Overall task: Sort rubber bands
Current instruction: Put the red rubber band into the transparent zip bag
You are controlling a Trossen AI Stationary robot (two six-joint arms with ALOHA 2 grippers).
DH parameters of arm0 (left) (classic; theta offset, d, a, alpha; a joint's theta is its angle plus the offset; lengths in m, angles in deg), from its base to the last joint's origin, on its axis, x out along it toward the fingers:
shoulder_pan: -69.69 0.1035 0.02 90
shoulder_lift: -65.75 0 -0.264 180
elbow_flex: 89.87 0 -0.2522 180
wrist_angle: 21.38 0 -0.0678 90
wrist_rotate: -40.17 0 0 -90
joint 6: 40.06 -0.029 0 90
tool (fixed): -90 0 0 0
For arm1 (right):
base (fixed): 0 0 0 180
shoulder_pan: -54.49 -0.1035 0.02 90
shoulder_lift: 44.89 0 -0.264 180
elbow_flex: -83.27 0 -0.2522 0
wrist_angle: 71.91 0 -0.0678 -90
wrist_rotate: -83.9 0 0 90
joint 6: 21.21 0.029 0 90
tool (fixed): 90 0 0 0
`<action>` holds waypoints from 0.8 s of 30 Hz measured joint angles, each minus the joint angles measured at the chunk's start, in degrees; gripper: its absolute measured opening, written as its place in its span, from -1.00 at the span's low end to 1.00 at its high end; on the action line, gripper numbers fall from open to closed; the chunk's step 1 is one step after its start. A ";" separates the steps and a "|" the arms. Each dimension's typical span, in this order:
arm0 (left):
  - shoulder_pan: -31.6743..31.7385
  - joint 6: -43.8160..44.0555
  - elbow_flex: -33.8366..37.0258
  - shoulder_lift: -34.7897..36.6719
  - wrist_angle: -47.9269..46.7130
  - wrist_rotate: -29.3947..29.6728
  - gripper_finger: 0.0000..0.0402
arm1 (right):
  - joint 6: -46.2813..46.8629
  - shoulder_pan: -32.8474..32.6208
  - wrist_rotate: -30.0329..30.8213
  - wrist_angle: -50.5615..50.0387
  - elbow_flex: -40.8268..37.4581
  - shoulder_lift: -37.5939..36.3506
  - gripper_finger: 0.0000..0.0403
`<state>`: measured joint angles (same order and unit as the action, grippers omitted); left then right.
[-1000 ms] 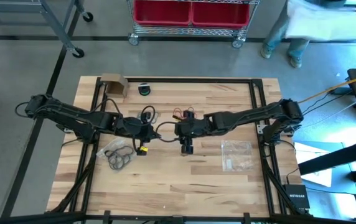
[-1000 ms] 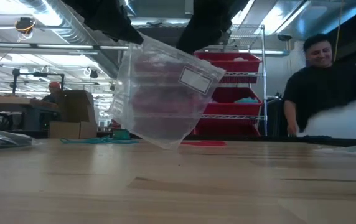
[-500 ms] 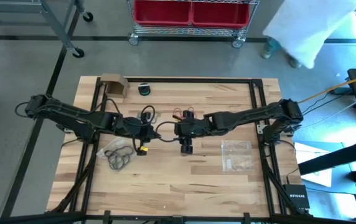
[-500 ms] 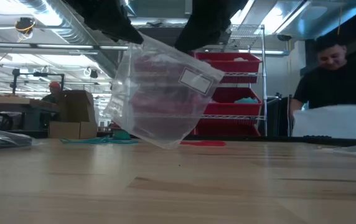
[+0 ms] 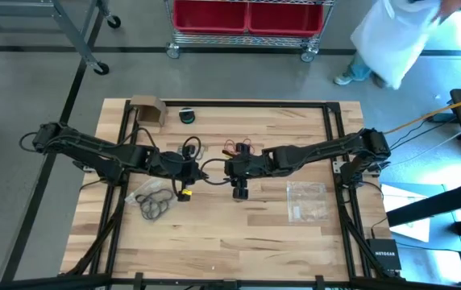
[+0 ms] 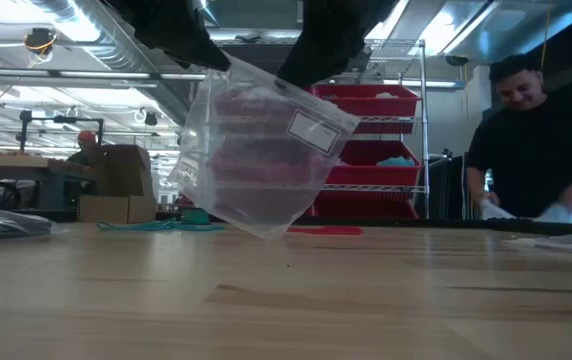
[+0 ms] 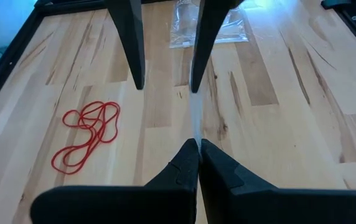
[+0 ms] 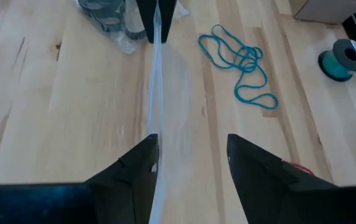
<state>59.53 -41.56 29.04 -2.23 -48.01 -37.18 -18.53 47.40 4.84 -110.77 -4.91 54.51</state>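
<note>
The left gripper (image 7: 198,149), jaws pressed together, pinches one edge of a clear zip bag (image 6: 266,150) held up above mid-table, with black rubber bands (image 5: 155,205) inside another clear bag lying on the wood just beside it and a red cluster (image 7: 86,132) and a teal cluster (image 8: 241,65) flat on the boards, none in either gripper. The right gripper (image 8: 190,155) meets the bag's other edge with jaws spread, one finger (image 8: 142,163) against the plastic. The bag's white label (image 6: 313,128) shows no legible writing; bare tabletop (image 5: 214,242) lies open toward the near edge.
</note>
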 joint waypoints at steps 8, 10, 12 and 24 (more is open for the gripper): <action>0.00 0.02 0.06 0.00 0.28 0.00 -1.00 | 0.00 -0.04 -1.03 1.73 -0.02 0.61 -0.10; 0.00 0.02 0.07 0.00 0.54 -0.01 -1.00 | -0.02 -0.03 -1.03 1.94 0.00 1.21 -0.10; 0.00 0.02 0.09 0.00 0.56 0.00 -1.00 | -0.01 0.00 -0.68 1.63 -0.04 2.10 -0.11; -0.31 2.08 0.07 0.00 1.77 0.48 -1.00 | 0.11 -0.04 1.19 2.51 -0.04 2.87 -0.93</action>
<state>59.23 -39.48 29.10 -2.23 -46.24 -36.71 -18.42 47.36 6.03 -108.26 -4.95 57.39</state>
